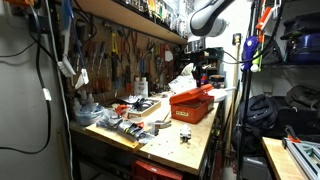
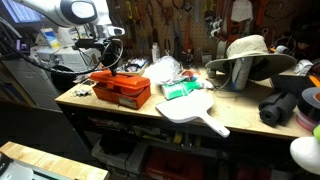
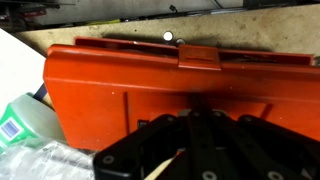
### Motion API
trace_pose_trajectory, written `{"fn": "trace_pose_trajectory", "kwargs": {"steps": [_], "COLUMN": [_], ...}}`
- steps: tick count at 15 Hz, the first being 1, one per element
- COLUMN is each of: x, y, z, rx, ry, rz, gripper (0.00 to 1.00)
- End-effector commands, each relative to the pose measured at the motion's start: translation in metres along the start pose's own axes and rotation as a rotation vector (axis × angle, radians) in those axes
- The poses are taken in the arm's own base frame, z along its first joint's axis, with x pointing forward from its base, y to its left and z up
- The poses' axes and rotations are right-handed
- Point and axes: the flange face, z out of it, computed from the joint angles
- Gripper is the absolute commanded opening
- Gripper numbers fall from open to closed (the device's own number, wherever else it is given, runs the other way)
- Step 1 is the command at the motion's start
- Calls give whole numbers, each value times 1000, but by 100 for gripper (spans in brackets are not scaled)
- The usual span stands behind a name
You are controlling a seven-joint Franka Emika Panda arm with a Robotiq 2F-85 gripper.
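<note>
On the big bench [image 2: 245, 112] sits the red box [image 2: 122, 90], w/ the gripper [image 2: 107, 62] just above it, so prob. the reach step. Its fingers are closed. Next move needs a slow, straight drop near the small latch [image 3: 198, 57].

Orange-red plastic case [image 2: 123, 90]; black gripper [image 2: 110, 63]; green-and-white packet [image 2: 183, 89]; white paddle-shaped board [image 2: 192, 112]; tan brimmed hat [image 2: 250, 50]; pale wooden bench [image 2: 245, 108].
</note>
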Motion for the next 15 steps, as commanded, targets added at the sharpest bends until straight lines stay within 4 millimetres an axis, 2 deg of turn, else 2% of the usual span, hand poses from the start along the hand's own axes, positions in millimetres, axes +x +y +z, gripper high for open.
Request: {"fn": "trace_pose_trajectory", "kwargs": {"steps": [1, 10, 15], "x": [3, 8, 11], "y": [-4, -7, -3], "z": [16, 58, 67], "rx": [20, 33, 29], "ry": [-58, -131, -95], "rz": [-19, -20, 19], "gripper": [0, 0, 0]}}
